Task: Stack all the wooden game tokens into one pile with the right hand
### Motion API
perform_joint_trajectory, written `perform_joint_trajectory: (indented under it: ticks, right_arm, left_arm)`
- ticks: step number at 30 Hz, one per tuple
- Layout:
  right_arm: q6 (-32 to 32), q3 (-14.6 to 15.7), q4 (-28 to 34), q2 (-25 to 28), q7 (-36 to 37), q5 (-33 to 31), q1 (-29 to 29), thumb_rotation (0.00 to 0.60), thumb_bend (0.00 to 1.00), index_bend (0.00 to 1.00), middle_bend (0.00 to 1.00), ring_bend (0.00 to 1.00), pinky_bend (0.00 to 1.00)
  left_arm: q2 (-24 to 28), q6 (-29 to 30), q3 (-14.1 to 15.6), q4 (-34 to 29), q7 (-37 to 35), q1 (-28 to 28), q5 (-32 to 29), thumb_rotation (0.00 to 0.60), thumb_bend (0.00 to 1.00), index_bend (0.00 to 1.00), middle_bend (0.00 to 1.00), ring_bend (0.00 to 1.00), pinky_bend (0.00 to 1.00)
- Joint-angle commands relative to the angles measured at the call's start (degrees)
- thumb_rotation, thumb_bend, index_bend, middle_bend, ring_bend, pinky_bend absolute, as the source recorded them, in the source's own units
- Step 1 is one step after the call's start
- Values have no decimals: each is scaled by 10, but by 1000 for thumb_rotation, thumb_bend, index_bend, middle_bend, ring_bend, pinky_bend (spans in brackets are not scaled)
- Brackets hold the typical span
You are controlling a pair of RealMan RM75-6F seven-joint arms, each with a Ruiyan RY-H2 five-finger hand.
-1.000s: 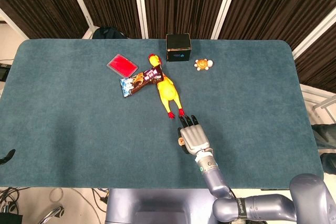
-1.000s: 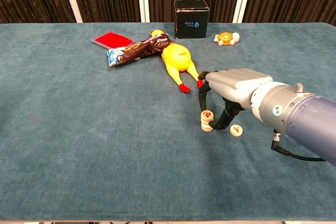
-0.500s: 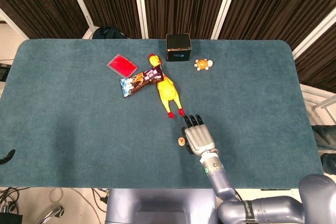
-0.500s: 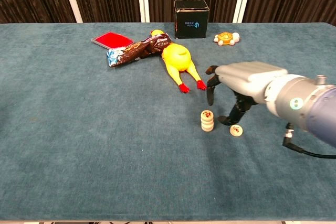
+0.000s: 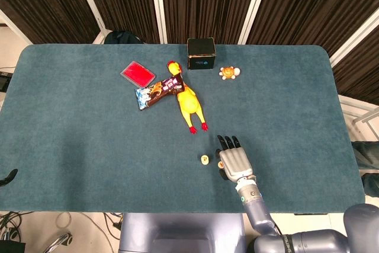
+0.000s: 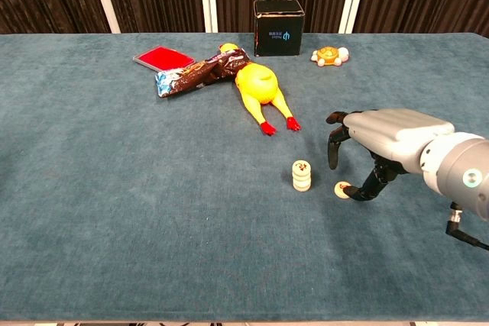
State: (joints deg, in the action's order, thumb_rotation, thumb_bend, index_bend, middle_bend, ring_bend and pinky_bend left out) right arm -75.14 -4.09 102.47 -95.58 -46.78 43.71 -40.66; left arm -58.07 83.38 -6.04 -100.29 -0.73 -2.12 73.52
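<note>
Right hand (image 6: 374, 146) over loose token (image 6: 341, 188), fingers curled down, thumb touching token; grip not certain. Token stack (image 6: 302, 175) just left, apart from hand. Bare table (image 6: 153, 227) toward near edge. Chicken (image 6: 260, 89) behind stack.

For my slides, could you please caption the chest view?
Right hand reaching down to a lone wooden token beside the token pile, rubber chicken behind.

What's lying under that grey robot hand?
A single round wooden token lies on the blue cloth beneath the grey robot hand; its thumb covers part of it.
</note>
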Motion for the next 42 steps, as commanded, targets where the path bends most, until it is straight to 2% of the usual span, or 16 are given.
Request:
perform_joint_trajectory:
  ticks: [1,21,42]
  right_arm:
    - [-8,4,-16,-14,5,9,9,600,390,418,0,0,0]
    - [14,-3,-52,-27,2,2,24,600,391,419,0,0,0]
    - [25,-18,-74,-42,-1,2,31,600,403,474,0,0,0]
  left_arm:
    - [0,-2,0,1,-1,0,-2,600,187,119,0,0,168]
    - [0,-3,0,2,0,-1,-2,600,187,119,0,0,168]
    - [0,-3,0,2,0,-1,-3,600,187,119,0,0,167]
